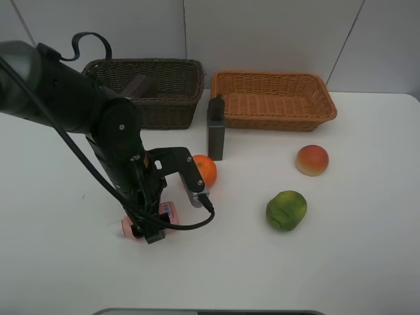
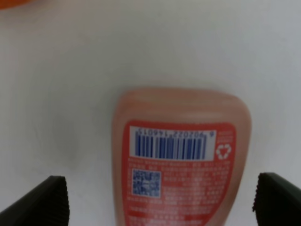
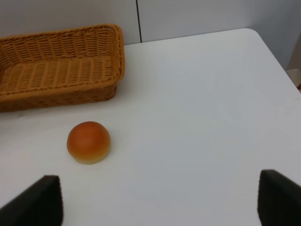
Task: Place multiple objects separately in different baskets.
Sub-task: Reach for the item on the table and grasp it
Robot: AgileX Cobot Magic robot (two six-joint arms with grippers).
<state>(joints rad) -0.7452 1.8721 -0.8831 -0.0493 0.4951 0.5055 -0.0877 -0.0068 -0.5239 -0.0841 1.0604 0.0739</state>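
The pink squeeze bottle (image 1: 168, 211) lies on its side on the white table, its white cap (image 1: 119, 228) pointing left. My left gripper (image 1: 148, 227) hangs right over it, open, one black finger (image 2: 47, 202) on each side of the bottle (image 2: 181, 155). The mauve cup (image 1: 138, 85) lies in the dark brown basket (image 1: 177, 108). The dark grey bottle (image 1: 215, 131) stands before the baskets, with the orange (image 1: 207, 169) near it. The peach-like fruit (image 1: 312, 159) and the green fruit (image 1: 286, 210) sit to the right. My right gripper (image 3: 160, 200) is open and empty above the table, with the peach-like fruit (image 3: 88, 142) ahead of it.
The orange-tan basket (image 1: 275, 117) stands at the back right and holds nothing; it also shows in the right wrist view (image 3: 61, 89). The left arm's black cable (image 1: 197, 220) loops over the table beside the pink bottle. The right arm is out of the exterior view.
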